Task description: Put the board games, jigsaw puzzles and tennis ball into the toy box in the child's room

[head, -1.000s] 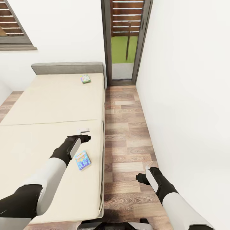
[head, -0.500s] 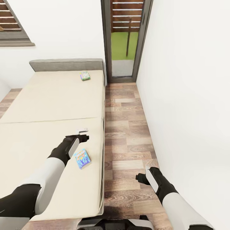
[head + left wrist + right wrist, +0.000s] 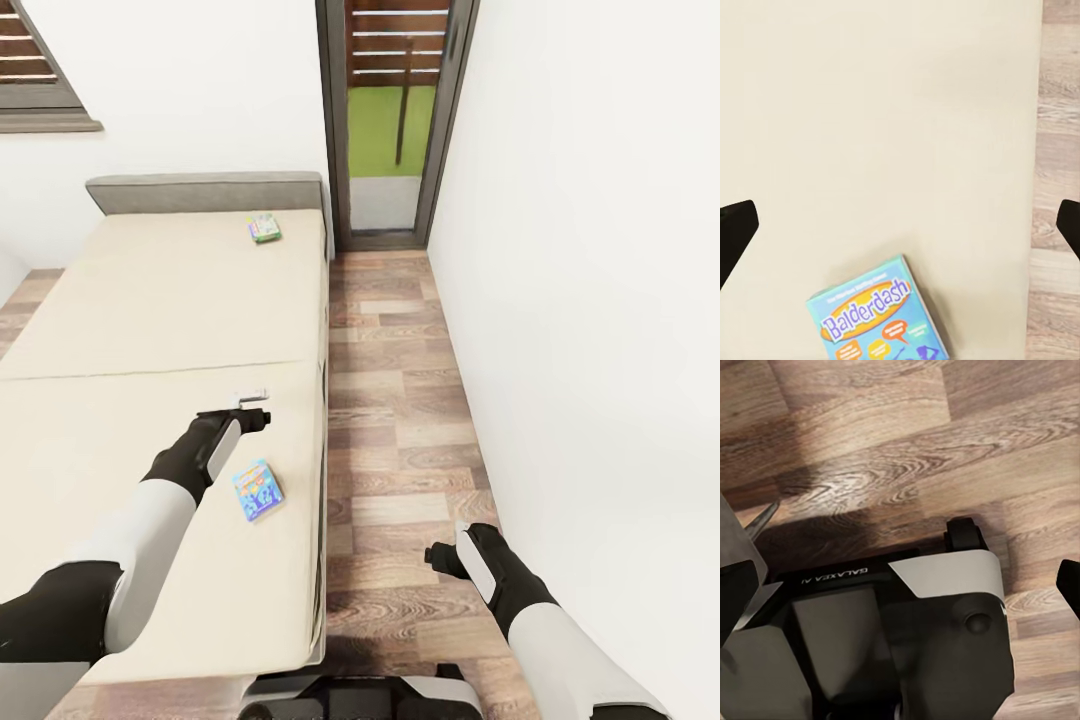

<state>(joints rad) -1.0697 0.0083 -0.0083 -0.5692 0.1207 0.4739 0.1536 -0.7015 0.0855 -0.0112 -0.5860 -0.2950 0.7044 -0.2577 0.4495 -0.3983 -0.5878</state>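
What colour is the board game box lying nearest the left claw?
Light blue board game box with white-outlined lettering, best seen in the left wrist view.

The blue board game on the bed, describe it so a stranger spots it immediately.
Find the cream bed, then its near half by the floor-side edge. The blue board game lies flat there beside the left pincer; "Balderdash" is printed on it, unlike the greenish box near the headboard.

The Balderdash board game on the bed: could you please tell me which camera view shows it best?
The left wrist view: the Balderdash board game is close enough to read its title, though its lower edge is cropped. The head view shows the whole box, small, on the bed beside the left gripper.
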